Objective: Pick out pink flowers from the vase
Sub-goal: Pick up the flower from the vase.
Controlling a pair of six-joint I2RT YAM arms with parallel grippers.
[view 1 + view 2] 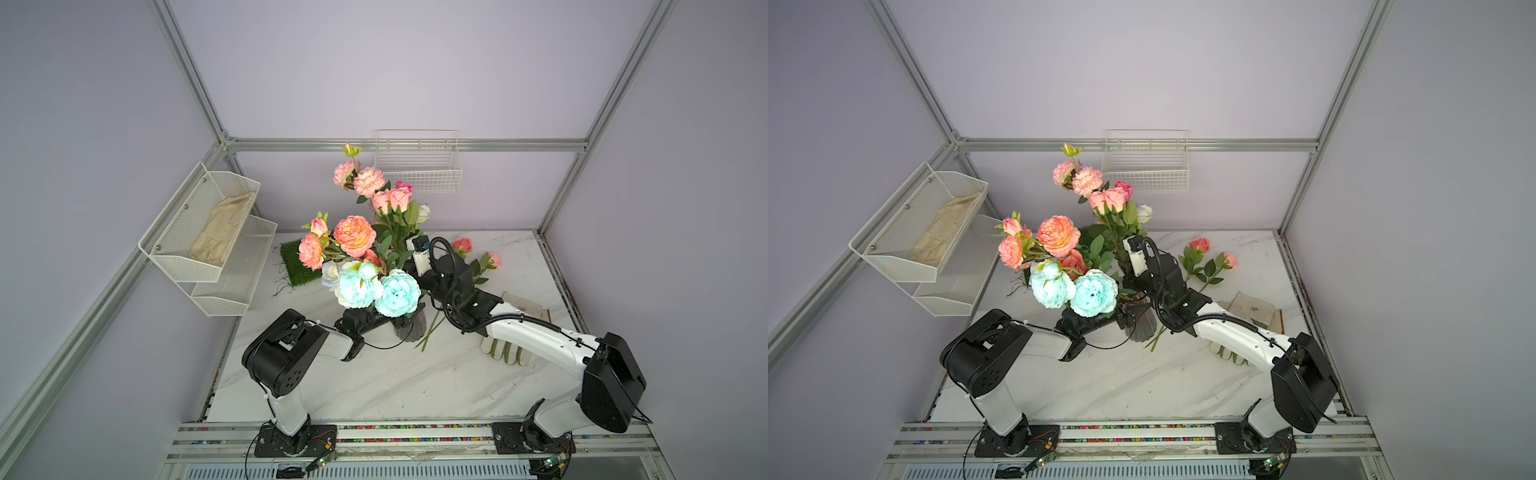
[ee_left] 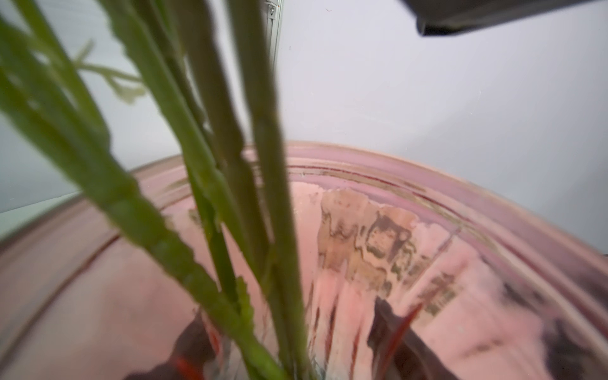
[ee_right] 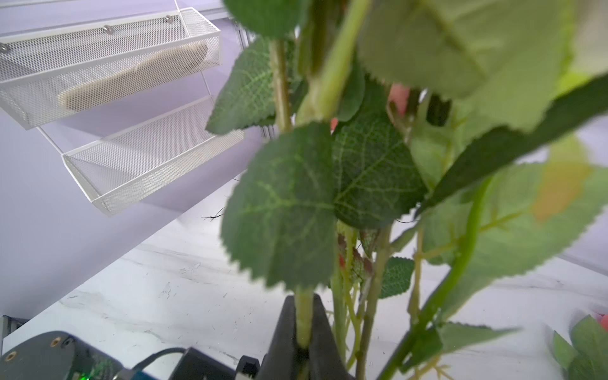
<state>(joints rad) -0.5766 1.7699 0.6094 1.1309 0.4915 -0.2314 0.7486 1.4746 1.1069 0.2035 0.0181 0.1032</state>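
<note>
Walls (image 1: 395, 75): plain lavender panels are enclosing the cell on three sides
Frame (image 1: 407, 145): aluminium profiles are running along the corners and the back wall
Tabletop (image 1: 395, 382): white marble-patterned surface is catching soft, even light
Mesh shelf (image 1: 187, 268): two white tiers are hanging on the left wall, the upper one holding a beige cloth (image 1: 224, 232)
Wire basket (image 1: 419, 174): white, hanging on the back wall
Grass mat (image 1: 295, 262): green, lying near the table's far left corner
</note>
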